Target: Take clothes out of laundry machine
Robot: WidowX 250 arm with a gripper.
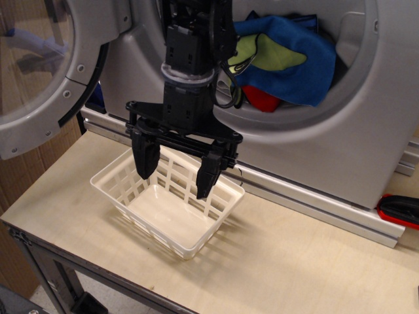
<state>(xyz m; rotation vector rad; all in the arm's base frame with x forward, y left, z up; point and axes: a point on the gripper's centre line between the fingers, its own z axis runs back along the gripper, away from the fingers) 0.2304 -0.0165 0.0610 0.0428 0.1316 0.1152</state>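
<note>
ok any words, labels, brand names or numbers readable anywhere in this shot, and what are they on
None can be read.
Laundry machine: plain silver-grey front, no visible lettering.
Gripper: all black, no marking to make out.
White basket: bare plastic lattice, no label.
Clothes: blue, lime-green and red cloth, no tag or print in view.
Red and black object at the right edge: cut off, no text visible.

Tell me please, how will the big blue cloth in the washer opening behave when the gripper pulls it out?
The blue cloth is folded and draped over the opening's rim, so it probably hangs floppy rather than keeping shape. It lies against the lime-green piece and red piece, so pulling may drag them along. It looks light and unlikely to break.
</note>
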